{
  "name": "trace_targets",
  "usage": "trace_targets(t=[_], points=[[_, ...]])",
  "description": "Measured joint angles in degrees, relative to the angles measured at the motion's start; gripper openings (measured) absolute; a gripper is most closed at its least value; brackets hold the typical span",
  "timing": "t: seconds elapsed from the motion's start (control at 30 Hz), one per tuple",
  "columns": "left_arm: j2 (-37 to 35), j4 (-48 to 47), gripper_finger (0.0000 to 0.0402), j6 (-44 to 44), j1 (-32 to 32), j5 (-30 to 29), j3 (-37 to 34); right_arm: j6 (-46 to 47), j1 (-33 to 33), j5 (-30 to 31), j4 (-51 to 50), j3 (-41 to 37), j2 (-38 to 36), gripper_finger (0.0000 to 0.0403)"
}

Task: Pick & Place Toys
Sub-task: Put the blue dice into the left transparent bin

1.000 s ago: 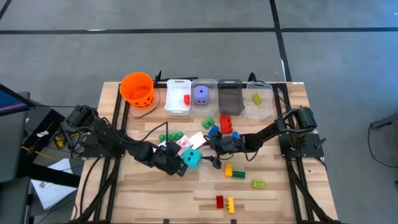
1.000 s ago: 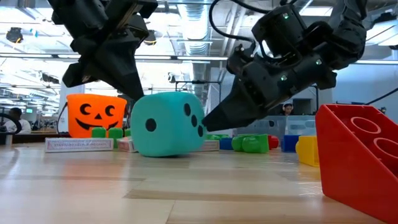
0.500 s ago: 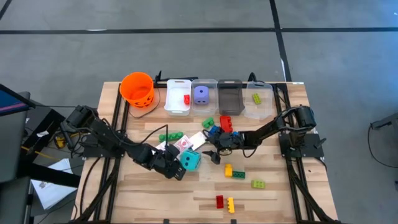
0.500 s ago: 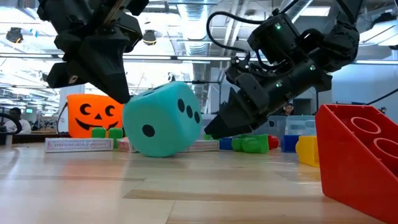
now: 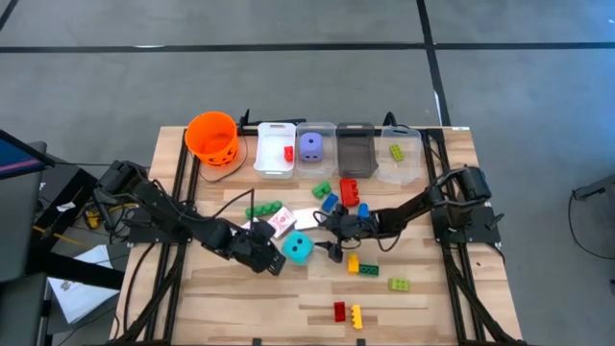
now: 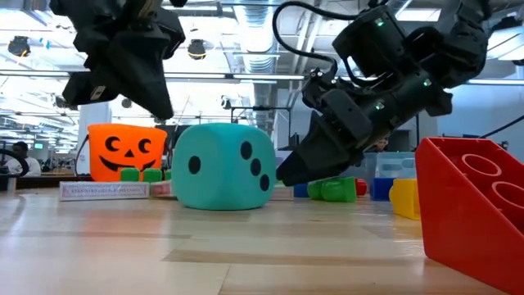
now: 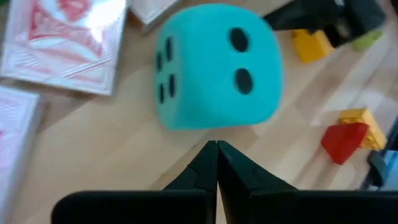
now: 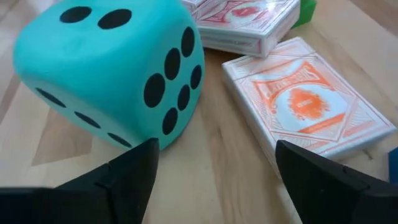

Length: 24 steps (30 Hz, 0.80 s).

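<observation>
A teal die (image 5: 298,248) with black dots rests flat on the wooden table (image 5: 240,308) just left of the centre of the high view, held by neither arm; the left gripper (image 5: 272,261) sits just to its lower left with its fingers (image 7: 211,163) clenched together on nothing, their tips close to the die but apart from it in the left wrist view; the right gripper (image 5: 329,249) lies just right of the die with its jaws released and spread wide, one finger (image 8: 127,171) near the die's six-dot face, nothing between them; two card packs, one red-and-white and one orange-and-white, lie just above the die in the high view, their printed backs showing an ornate pattern with no writing that can be read; green bricks (image 5: 264,210) lie left of the cards, a blue and a red brick (image 5: 350,191) sit above the right gripper, a yellow brick (image 5: 353,262) and a green one (image 5: 398,284) lie lower right of centre, and a red and a yellow brick (image 5: 347,312) near the bottom edge; at the upper left stands an orange bucket (image 5: 211,136) with a black pumpkin face (image 6: 123,151); right of it a row of clear bins (image 5: 274,149) holds a small red piece, a purple die (image 5: 310,145) and a green brick; no brand or label is legible
</observation>
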Motion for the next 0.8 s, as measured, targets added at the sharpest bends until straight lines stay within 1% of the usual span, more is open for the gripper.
trace_targets(t=[0.17,0.3,0.5,0.63,0.73,0.8], points=[[0.82,-5.50,0.0000,-1.91,1.06,-0.18,-0.02,0.27,1.35,1.29,-1.39,0.04,-0.07,0.0303],[2.74,-7.27,0.0000,-2.43,2.30,-0.26,-0.02,1.37,1.46,1.16,-2.08,0.07,-0.09,0.0302],[7.53,-2.63,0.0000,-1.94,4.55,-0.22,-0.02,1.50,1.44,2.09,-3.17,0.01,-0.03,0.0301],[9.52,1.67,0.0000,-1.51,4.46,0.68,-0.02,1.49,1.44,2.44,-4.26,0.02,-0.03,0.0301],[9.40,4.49,0.0000,-1.40,4.04,1.88,0.00,1.54,1.44,4.53,-6.09,0.02,-0.03,0.0301],[9.40,6.04,0.0000,-1.41,3.50,1.89,0.00,1.52,1.44,7.00,-7.42,-0.02,0.01,0.0301]])
